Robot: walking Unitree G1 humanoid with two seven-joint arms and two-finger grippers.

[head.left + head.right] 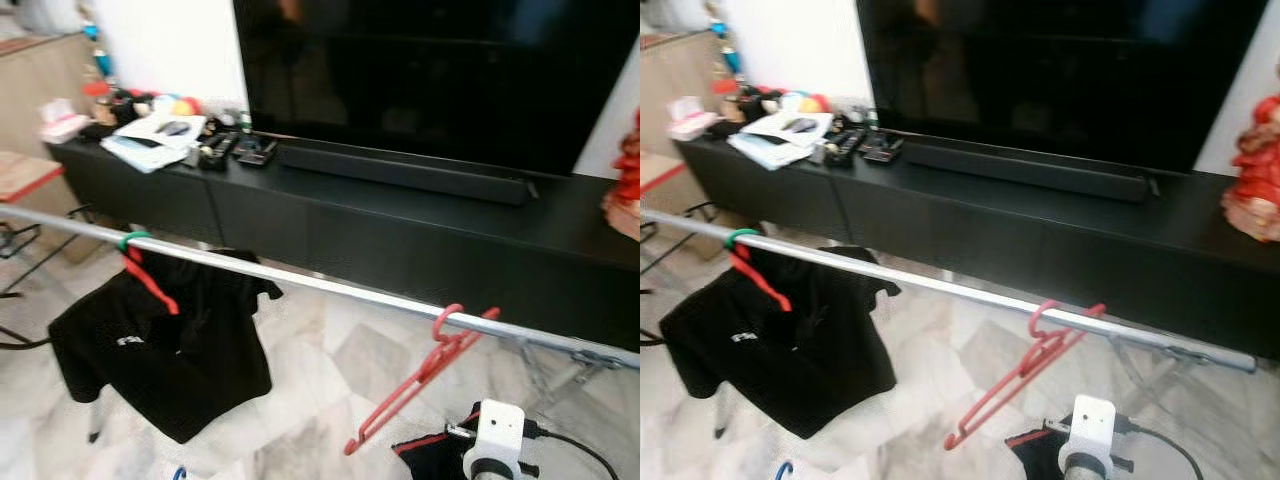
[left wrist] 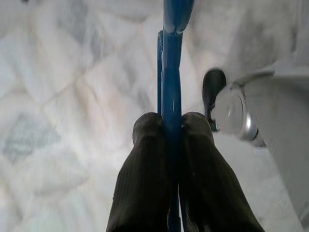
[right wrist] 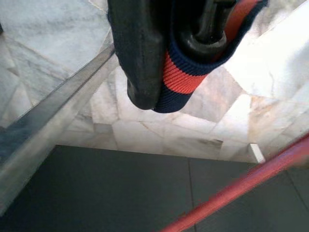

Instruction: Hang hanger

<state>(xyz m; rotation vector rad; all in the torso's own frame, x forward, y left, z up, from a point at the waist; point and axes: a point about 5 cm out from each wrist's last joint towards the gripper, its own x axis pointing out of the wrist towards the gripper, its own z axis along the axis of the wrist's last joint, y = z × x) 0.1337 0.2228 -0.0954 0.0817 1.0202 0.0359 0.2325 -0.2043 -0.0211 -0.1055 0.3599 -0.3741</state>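
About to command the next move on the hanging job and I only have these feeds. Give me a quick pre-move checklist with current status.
1. Left gripper grip: shut on the blue hanger, bar pinched between both fingers. Ok.
2. Right gripper grip: fingers hold a navy and red striped garment edge. Ok.
3. Rail free space: bare stretch between the hung black shirt and the red hanger. Ok.
4. Red hanger seated: hook is over the rail, body tilted. Ok.
5. Blue hanger hook orientation toward the rail: cannot tell.
6. Garment seated on a hanger: not yet.
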